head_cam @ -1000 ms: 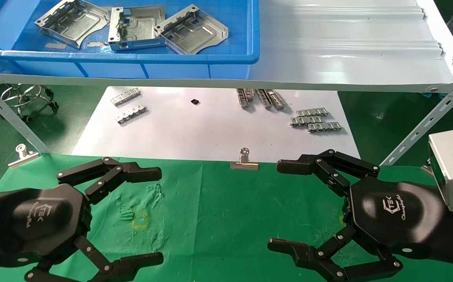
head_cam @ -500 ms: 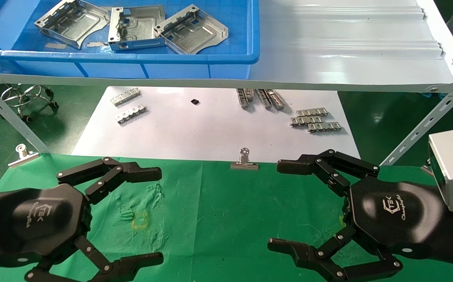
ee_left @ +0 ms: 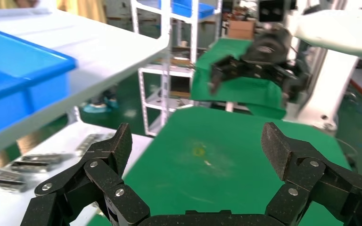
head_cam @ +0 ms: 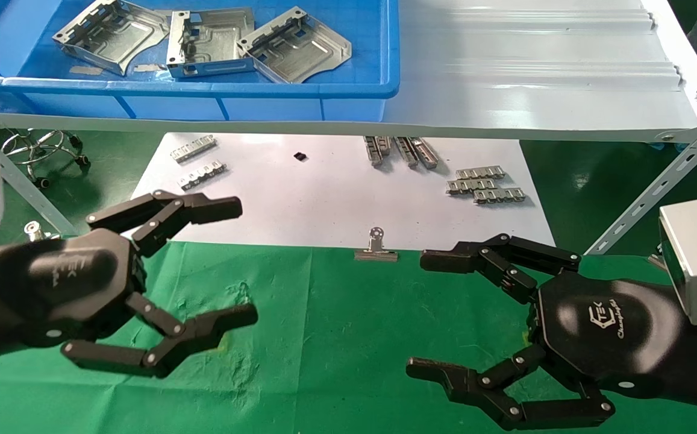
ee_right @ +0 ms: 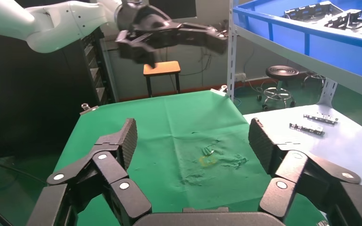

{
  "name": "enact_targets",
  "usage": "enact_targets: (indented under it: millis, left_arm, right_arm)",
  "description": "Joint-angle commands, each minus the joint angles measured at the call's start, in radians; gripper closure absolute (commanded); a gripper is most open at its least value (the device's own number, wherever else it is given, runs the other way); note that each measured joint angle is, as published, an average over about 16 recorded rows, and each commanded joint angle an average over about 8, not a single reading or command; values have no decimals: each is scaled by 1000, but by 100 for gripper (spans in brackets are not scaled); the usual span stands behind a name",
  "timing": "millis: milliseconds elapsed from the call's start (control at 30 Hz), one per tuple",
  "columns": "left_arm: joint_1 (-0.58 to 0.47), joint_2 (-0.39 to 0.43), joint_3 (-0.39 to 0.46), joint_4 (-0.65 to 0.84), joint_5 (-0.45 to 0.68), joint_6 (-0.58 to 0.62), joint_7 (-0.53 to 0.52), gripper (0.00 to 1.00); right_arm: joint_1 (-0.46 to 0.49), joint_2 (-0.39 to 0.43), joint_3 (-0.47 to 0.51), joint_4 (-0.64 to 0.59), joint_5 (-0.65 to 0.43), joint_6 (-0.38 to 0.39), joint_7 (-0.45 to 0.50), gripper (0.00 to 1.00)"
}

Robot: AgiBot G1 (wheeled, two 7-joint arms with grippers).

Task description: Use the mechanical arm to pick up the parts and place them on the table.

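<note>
While parts [head_cam: 203, 39] fill bin [head_cam: 348, 90], claws gape.

At eleven o'clock from where I stand, a blue bin [head_cam: 348, 90] sits on a pale grey shelf [head_cam: 535, 90] carried by slotted metal struts [head_cam: 655, 187]. Under the shelf lies a white sheet [head_cam: 324, 205] with small silver toothed strips: two at eleven o'clock [head_cam: 199, 163], a bunch at twelve [head_cam: 401, 150], more at one o'clock [head_cam: 485, 185], and a small black bit [head_cam: 300, 157] between them. A silver binder clip [head_cam: 376, 247] grips the cloth edge straight ahead, and a stool's chrome base [head_cam: 44, 150] stands on the floor at ten o'clock.
</note>
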Motion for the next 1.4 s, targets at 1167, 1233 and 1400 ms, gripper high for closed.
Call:
enact_targets:
  millis: [1167,1233,1400]
  left_arm:
    - [-617,241,258,493,554,-477,-334,0]
    - [-642,253,277,517,584,-484,-359,0]
    - [-693,277,315,573,642,-485,-427,11]
  right_arm:
    - [0,0,0,0,0,0,0,100]
    - [0,0,0,0,0,0,0,100]
    - [0,0,0,0,0,0,0,100]
